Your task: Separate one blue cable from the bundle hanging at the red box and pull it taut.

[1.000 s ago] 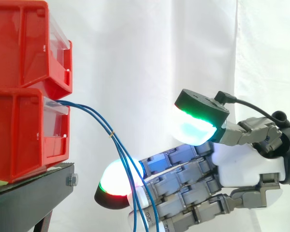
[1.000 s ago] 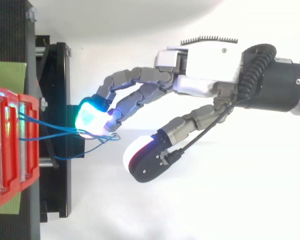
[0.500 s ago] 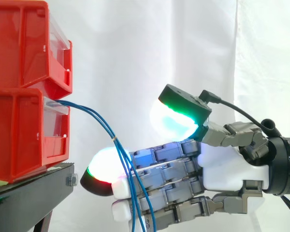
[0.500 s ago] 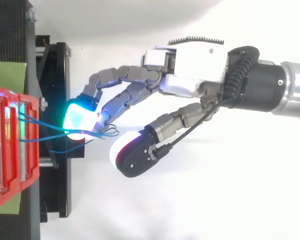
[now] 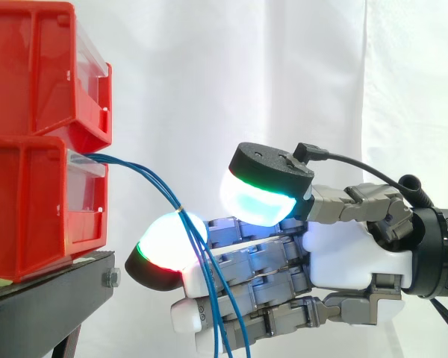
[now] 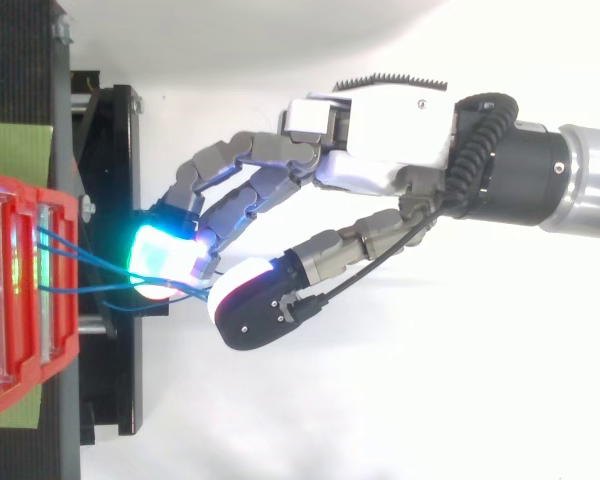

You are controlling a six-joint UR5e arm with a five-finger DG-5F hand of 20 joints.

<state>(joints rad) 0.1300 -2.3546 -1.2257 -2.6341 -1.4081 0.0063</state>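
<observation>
Several thin blue cables [image 5: 145, 179] leave the lower red box [image 5: 30, 209] and hang down to the right, bound by a small tie [image 5: 181, 210]. My hand [image 5: 351, 253] reaches in from the right with its fingers nearly straight. The cables drape across the front of the fingers [image 5: 246, 276], just below a white-and-red glowing fingertip [image 5: 164, 246]. The thumb pad [image 5: 261, 198], glowing cyan and green, hovers above and behind the strands. From above, the cables [image 6: 90, 255] run from the box [image 6: 20, 300] into the gap between fingertip and thumb. I see no strand pinched.
A second red box [image 5: 37, 67] is stacked on the lower one. Both sit on a black stand [image 5: 52, 298] at the left. A white curtain [image 5: 231, 74] hangs behind.
The hand has slid left toward the boxes and risen slightly. Its thumb has swung down and in toward the fingers, narrowing the gap around the cables.
</observation>
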